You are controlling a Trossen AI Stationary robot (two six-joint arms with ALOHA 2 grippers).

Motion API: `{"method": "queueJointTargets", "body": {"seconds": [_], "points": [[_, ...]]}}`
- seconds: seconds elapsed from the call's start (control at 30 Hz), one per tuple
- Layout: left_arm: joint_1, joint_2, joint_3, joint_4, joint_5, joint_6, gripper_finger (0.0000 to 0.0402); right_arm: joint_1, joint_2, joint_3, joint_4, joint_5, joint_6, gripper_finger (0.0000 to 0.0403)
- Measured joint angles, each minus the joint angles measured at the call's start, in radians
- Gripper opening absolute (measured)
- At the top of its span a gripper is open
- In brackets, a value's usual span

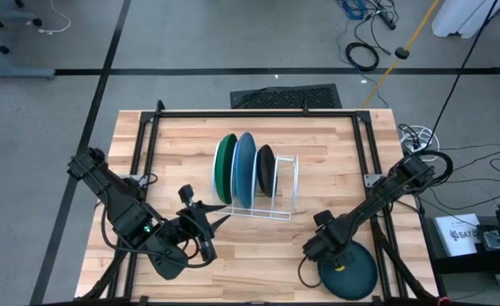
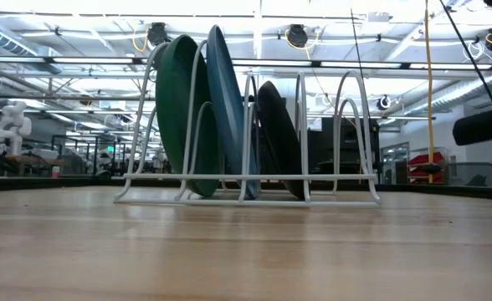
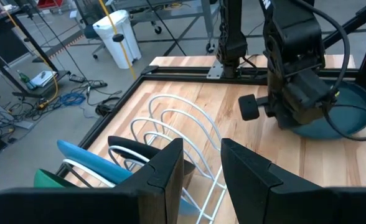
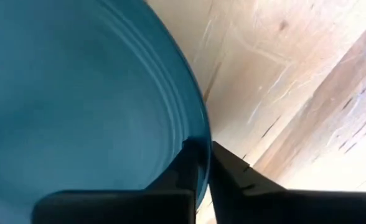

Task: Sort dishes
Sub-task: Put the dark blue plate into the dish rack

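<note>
The rim of the dark teal plate [image 4: 77,106] is pinched between the fingers of the right gripper [image 4: 201,163], the plate lying flat on the table [image 1: 233,272] beneath it. The pick-up step appears in hand. A lift and a tilt upright are called for next. Farther off, the rack [image 1: 271,208] holds the black plate [image 1: 266,167], light blue plate [image 1: 245,166] and green plate [image 1: 225,166]. Beyond it, the left gripper [image 1: 218,219] waits, slightly parted.

Green [image 1: 224,167], lt-blue [image 1: 245,168], black [image 1: 266,168] upright, teal plate [image 1: 353,271] flat
</note>
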Motion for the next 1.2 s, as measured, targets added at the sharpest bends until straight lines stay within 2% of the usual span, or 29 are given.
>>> {"method": "queueJointTargets", "body": {"seconds": [0.17,0.27,0.57,0.83,1.0,1.1,1.2], "points": [[0.000,0.000,0.000,0.000,0.000,0.000,0.0118,0.001,-0.038,-0.003,-0.001,0.018,0.011,0.0006],[0.000,0.000,0.000,0.000,0.000,0.000,0.0118,0.002,-0.100,-0.004,-0.012,0.088,0.040,0.0003],[0.000,0.000,0.000,0.000,-0.007,0.000,0.0118,0.006,-0.368,0.002,-0.111,0.333,0.171,0.0001],[0.004,0.000,0.000,0.000,-0.008,0.000,0.0118,0.065,-0.594,0.114,-0.161,0.618,0.180,0.0001],[0.004,0.000,0.000,-0.006,-0.008,0.000,0.0118,0.114,-0.670,0.225,-0.148,0.893,0.054,0.0000],[0.009,0.000,0.000,-0.007,-0.008,0.000,0.0118,0.122,-0.695,0.269,-0.036,1.084,-0.141,0.0000],[0.013,0.000,0.000,-0.007,-0.008,0.000,0.0118,0.096,-0.712,0.272,0.151,1.165,-0.402,0.0000]]}}
